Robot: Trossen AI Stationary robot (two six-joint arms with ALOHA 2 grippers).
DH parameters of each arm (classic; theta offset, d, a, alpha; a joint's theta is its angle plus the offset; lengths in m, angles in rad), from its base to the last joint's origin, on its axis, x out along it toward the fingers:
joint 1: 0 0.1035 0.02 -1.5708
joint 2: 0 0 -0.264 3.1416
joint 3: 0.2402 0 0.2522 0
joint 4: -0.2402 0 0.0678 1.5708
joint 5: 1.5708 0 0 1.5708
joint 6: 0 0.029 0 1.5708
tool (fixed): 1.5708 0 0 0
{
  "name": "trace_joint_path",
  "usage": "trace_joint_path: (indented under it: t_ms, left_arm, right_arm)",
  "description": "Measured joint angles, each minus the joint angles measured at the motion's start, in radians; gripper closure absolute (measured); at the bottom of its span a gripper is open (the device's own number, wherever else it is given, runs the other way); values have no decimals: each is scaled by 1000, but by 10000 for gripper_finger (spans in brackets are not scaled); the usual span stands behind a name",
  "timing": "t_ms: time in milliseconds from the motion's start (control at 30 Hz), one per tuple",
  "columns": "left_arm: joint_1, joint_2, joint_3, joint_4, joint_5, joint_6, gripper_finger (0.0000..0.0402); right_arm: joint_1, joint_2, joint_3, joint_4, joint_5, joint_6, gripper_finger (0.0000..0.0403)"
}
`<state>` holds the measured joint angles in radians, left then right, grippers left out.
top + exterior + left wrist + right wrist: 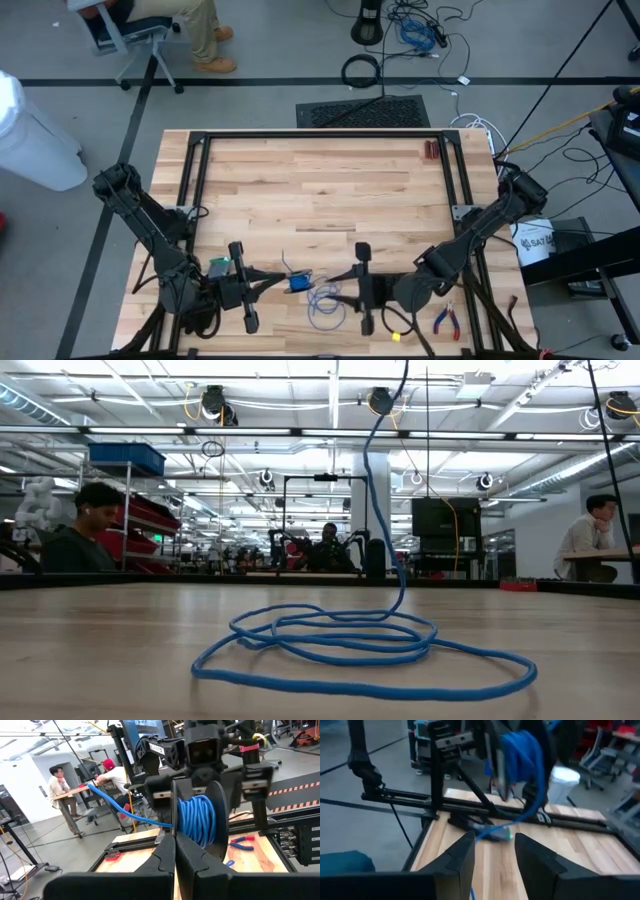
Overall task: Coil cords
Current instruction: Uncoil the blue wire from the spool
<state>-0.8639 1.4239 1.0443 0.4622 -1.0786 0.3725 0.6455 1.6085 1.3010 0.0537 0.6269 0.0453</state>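
Observation:
The blue cord is partly wound into a small bundle [298,284], held up between my two grippers near the table's front edge. It also shows in the left wrist view [197,820] and the right wrist view [520,747]. The rest of the cord lies in loose loops [324,305] on the wood, and one strand [385,490] rises from them. My left gripper [283,283] is shut at the bundle. My right gripper [335,287] is open and empty just to the right of the bundle, facing it [495,837]. My left gripper is shut on the rim of the black spool at the bundle's left side [176,824], pinching it between its two fingers. The fingers come level from the table's left. The bundle is lifted clear of the table, and a slack strand [492,832] hangs from it down to the loops.
Red-handled pliers [447,321] lie at the front right, under my right arm. A small red object [430,150] lies at the far right. A black frame rail [320,135] runs round the tabletop. People sit in the room behind.

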Motion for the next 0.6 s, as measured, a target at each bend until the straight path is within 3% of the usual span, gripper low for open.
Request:
trace_joint_path:
  t_ms: [267, 600]
  left_arm:
    - [0, 0, 0, 0, -1, 1, 400]
    - [0, 0, 0, 0, 0, 7, 400]
  right_arm:
    - [-30, 82, -1, 167, 4, -59, 277]
    - [-61, 93, -1, 177, 23, -51, 277]
